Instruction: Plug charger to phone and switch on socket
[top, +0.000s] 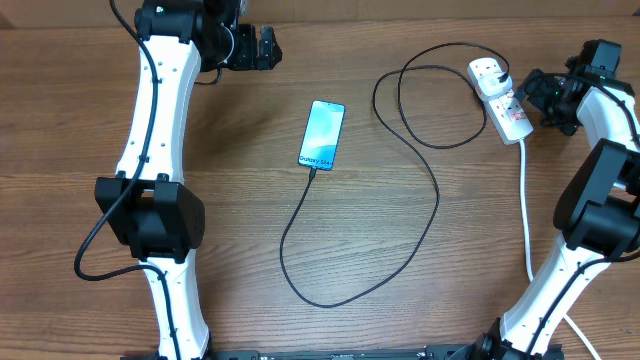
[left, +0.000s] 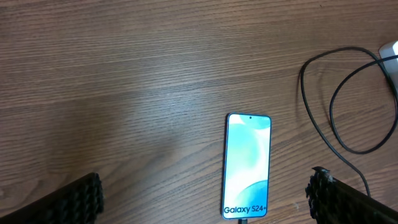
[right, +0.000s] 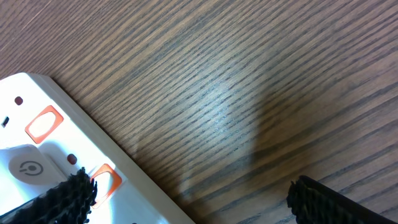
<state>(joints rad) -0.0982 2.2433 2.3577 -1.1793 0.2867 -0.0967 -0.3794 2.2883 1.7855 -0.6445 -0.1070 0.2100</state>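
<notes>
The phone (top: 322, 135) lies flat mid-table with its cyan screen lit; in the left wrist view the phone (left: 247, 165) sits between and ahead of my open fingers (left: 68, 202). The charger cable (top: 420, 240) meets the phone's near short edge, loops toward the front, then curls back to the white socket strip (top: 503, 105) at the far right. My left gripper (top: 270, 47) hovers open, far-left of the phone. My right gripper (top: 535, 100) is open just right of the strip. In the right wrist view the socket strip (right: 37, 143) shows orange-outlined switches (right: 43, 121), one beside my left finger (right: 62, 202).
The strip's white cord (top: 526, 210) runs toward the front edge along the right arm's base. The black cable's loops (left: 329, 118) lie on the wood between phone and strip. Bare wooden tabletop (top: 230, 220) lies left of the phone.
</notes>
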